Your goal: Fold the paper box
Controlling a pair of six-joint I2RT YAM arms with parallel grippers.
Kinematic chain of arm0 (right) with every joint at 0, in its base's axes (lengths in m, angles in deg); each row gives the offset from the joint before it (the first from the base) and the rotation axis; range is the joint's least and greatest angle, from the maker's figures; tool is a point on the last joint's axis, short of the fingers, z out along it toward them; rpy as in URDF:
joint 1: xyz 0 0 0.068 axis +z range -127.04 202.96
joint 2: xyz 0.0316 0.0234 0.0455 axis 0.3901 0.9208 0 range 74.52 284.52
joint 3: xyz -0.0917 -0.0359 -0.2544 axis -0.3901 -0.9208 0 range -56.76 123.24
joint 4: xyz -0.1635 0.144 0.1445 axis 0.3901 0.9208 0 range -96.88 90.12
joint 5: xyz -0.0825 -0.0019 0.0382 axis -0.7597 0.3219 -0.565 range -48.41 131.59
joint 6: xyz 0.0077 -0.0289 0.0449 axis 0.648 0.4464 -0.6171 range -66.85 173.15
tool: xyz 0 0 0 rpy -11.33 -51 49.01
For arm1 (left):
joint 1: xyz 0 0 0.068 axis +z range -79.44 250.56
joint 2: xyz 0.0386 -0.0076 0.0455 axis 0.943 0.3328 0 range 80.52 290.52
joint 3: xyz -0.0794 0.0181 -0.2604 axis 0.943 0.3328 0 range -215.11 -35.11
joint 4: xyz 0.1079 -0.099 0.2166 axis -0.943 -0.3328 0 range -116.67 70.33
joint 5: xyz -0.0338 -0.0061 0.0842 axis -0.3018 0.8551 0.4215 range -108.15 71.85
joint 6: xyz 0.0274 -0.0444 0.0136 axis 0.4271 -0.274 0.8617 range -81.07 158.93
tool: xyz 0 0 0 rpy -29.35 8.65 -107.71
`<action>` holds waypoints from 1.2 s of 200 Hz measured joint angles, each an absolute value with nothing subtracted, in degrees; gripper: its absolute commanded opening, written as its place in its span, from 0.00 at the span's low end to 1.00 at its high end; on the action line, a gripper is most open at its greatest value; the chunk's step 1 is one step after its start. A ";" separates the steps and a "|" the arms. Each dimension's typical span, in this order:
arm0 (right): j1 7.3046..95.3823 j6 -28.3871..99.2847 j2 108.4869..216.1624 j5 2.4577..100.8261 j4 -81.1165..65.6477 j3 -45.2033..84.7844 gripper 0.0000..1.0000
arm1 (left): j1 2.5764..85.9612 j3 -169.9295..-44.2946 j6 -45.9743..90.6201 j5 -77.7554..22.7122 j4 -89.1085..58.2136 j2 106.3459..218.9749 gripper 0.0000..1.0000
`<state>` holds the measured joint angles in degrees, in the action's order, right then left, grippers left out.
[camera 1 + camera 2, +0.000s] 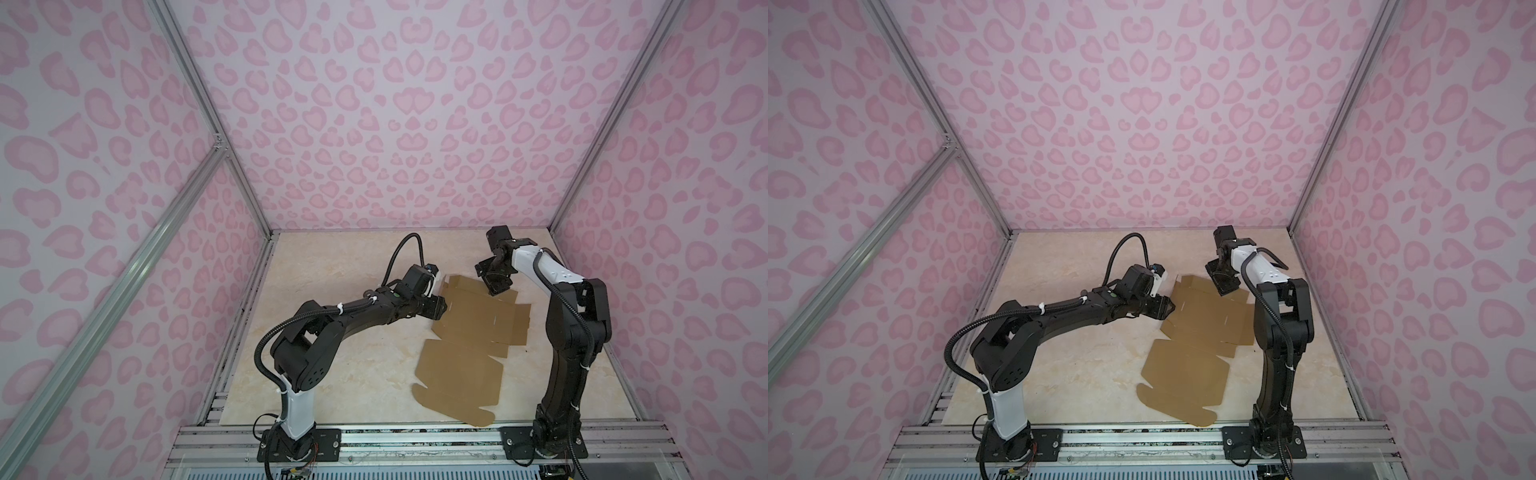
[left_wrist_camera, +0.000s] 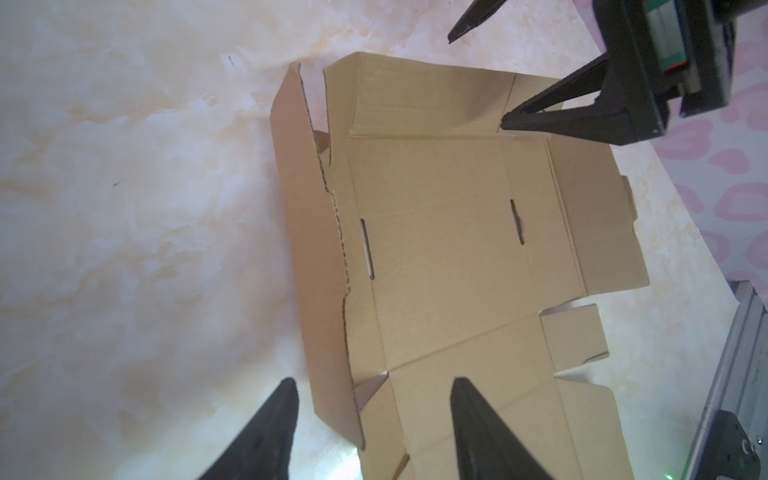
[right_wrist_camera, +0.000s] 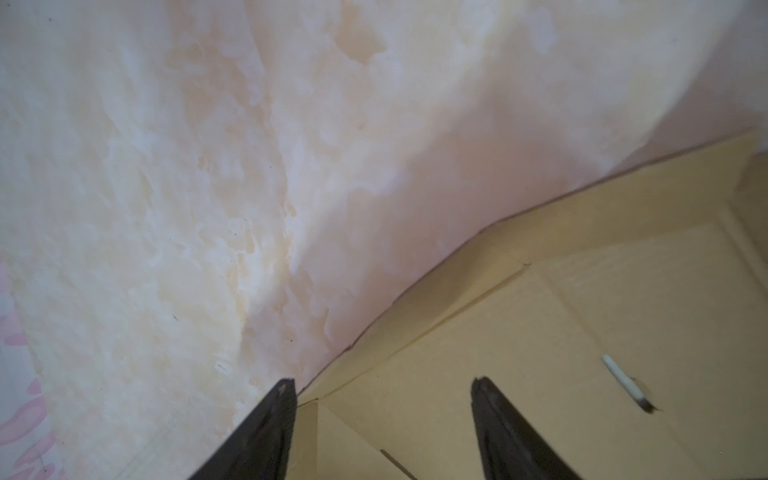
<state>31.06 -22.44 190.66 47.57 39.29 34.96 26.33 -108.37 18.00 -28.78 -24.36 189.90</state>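
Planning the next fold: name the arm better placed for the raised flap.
Left, likely: the left gripper is open astride the paper box's raised side flap; the right gripper is at the far edge.

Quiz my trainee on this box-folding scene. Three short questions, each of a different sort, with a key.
1. True or false: the paper box is already folded into a closed box.
2. Fill in: the jaws of the left tool and of the right tool both stand ____.
3. Which tool is at the box's far edge in both top views? A) left tool B) right tool C) neither

Key
1. False. It lies mostly flat on the tabletop, with one side flap raised.
2. Open.
3. B. The left tool is at the sheet's left edge.
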 measured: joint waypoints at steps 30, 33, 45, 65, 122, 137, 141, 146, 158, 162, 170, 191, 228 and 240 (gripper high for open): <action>30.53 -23.21 192.28 47.63 39.31 35.03 0.66 | 26.29 -107.93 18.15 -28.57 -24.40 189.90 0.62; 30.45 -23.23 192.41 47.65 39.31 35.03 0.66 | 26.29 -107.91 18.18 -28.46 -24.40 189.90 0.62; 30.45 -23.86 192.61 47.68 39.31 35.03 0.65 | 26.24 -107.86 18.20 -28.22 -24.40 189.90 0.62; 30.34 -24.26 192.61 47.85 39.27 35.03 0.64 | 26.20 -107.77 18.22 -28.17 -24.40 189.90 0.62; 29.59 -25.29 194.00 48.07 39.27 35.03 0.61 | 25.92 -107.12 18.46 -27.32 -24.40 189.86 0.61; 29.59 -25.29 194.14 48.53 39.16 34.89 0.59 | 25.83 -106.88 18.46 -27.30 -24.38 189.84 0.62; 29.57 -25.29 194.14 48.68 39.16 34.85 0.59 | 25.83 -106.79 18.46 -27.28 -24.38 189.84 0.61; 29.57 -25.29 194.14 48.77 39.14 34.83 0.58 | 25.83 -106.70 18.46 -27.19 -24.40 189.84 0.61; 29.55 -25.31 194.16 48.90 39.03 34.83 0.57 | 25.83 -106.53 18.46 -27.14 -24.40 189.84 0.61; 29.55 -25.31 194.16 48.92 39.00 34.83 0.57 | 25.83 -106.49 18.46 -27.12 -24.38 189.84 0.61; 29.53 -25.31 194.16 48.99 38.92 34.83 0.55 | 25.83 -106.49 18.44 -27.12 -24.40 189.84 0.61; 29.44 -25.31 194.16 49.10 38.57 34.76 0.51 | 25.83 -106.27 18.44 -26.82 -24.33 189.75 0.61; 29.46 -25.29 193.50 50.43 37.23 33.21 0.44 | 25.83 -105.59 18.44 -26.66 -24.27 189.11 0.61; 29.68 -25.31 192.76 50.63 36.64 32.47 0.42 | 25.83 -105.28 18.44 -26.38 -24.27 188.81 0.61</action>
<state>29.68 -25.31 192.76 50.63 36.64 32.47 25.83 -105.28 18.44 -26.38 -24.27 188.81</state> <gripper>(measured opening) 0.439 0.612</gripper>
